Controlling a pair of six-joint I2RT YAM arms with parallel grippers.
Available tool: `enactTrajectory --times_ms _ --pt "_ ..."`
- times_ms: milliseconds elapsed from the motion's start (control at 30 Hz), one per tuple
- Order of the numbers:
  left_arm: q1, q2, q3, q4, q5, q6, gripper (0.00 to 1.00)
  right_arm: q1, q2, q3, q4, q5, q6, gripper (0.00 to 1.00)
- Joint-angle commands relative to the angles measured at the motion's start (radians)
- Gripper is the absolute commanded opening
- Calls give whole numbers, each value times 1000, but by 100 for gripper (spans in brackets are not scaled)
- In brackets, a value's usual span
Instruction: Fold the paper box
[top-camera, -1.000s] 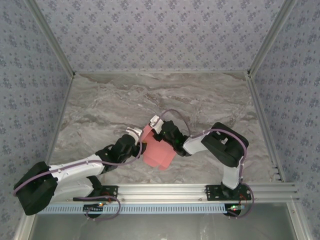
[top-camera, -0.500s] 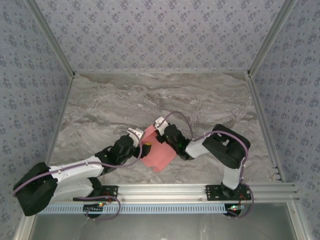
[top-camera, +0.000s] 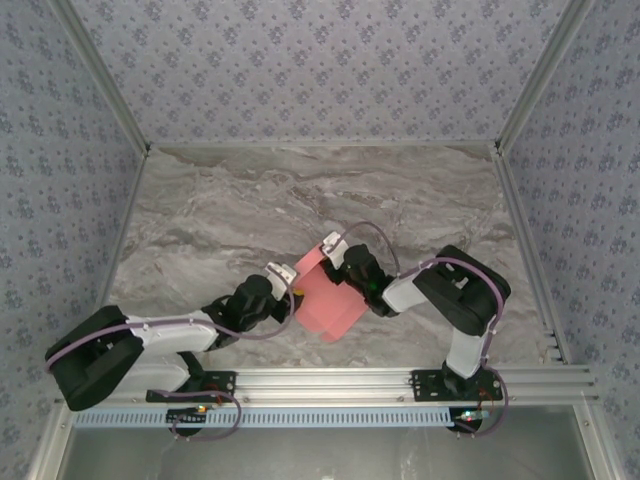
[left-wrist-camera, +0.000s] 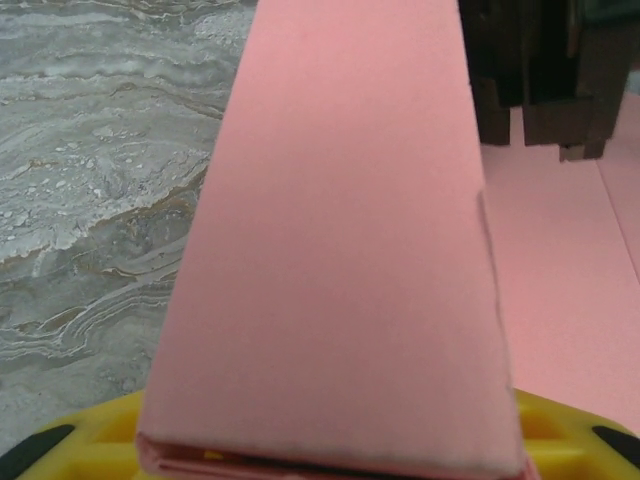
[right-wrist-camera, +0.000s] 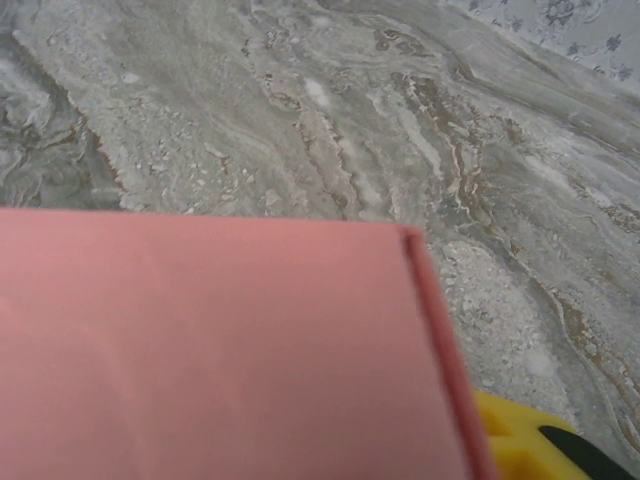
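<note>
The salmon-pink paper box lies partly folded on the marble table, between the two arms. My left gripper is at its left edge, and my right gripper is at its far edge by a raised flap. In the left wrist view a long folded panel of the paper box runs out from the yellow gripper body and hides the fingers; the right gripper's dark fingers stand on the card beyond. In the right wrist view a flat panel of the paper box covers the jaws.
Patterned walls enclose the table at the back and both sides. A metal rail with the arm bases runs along the near edge. Bare marble stretches beyond the box.
The box and both grippers have shifted a little right. The left arm has stretched out lower over the table.
</note>
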Motion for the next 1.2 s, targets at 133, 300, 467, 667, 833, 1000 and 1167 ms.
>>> enactTrajectory --times_ms 133,300,467,667,833,1000,1167 --pt "-8 36 42 31 48 37 39 -56 -64 -71 -10 -116 -20 42" --pt "-7 33 53 13 46 37 33 -91 -91 -95 -21 -159 -26 43" --pt "-7 33 71 -12 30 21 30 -115 -105 -107 -19 -240 -39 50" --pt "-7 7 83 -39 18 -3 29 -132 -135 -145 -7 -289 -59 51" --pt "-6 -18 84 -51 66 -42 28 -152 -155 -172 52 -325 -50 41" --pt "-4 -55 84 -75 117 -93 26 -152 -190 -172 55 -379 -71 40" --pt "0 -92 92 -90 165 -119 25 -153 -199 -167 52 -327 -72 27"
